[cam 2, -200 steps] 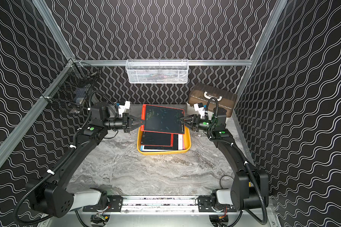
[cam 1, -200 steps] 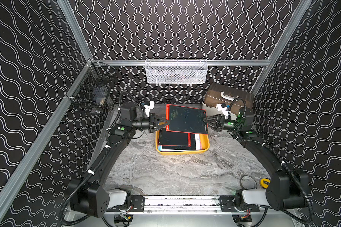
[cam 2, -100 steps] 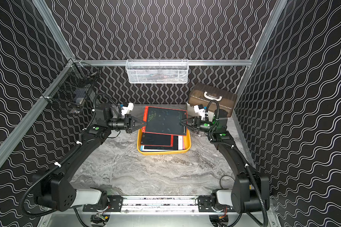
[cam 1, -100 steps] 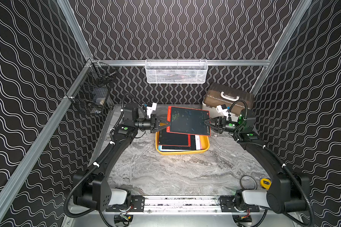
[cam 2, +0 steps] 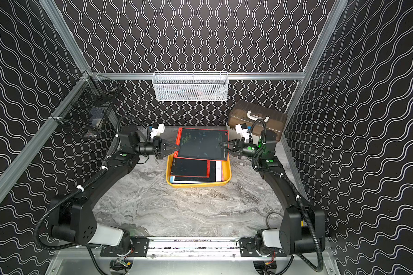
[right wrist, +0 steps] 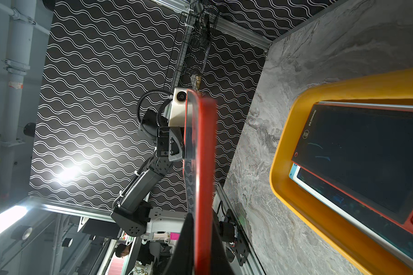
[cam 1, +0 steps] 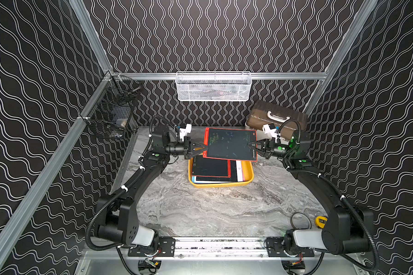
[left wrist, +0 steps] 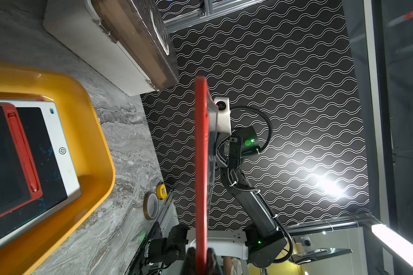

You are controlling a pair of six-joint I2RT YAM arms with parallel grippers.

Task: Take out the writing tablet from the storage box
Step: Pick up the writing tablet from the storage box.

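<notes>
The left gripper (cam 1: 205, 149) and right gripper (cam 1: 249, 144) pinch a flat red-edged writing tablet (cam 1: 229, 144). Below sits the smooth yellow storage box (cam 1: 221, 185).

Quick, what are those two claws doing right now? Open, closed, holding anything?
Left claw: closed, pinching one side edge of the red writing tablet.
Right claw: closed, pinching the opposite edge of the same tablet.

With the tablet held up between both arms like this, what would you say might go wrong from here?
1. The left gripper and right gripper each pinch only a thin edge of the red writing tablet; if the arms move out of step, it may twist or slip free.
2. It hangs over the yellow storage box, so a drop would likely hit the tablets inside.
</notes>
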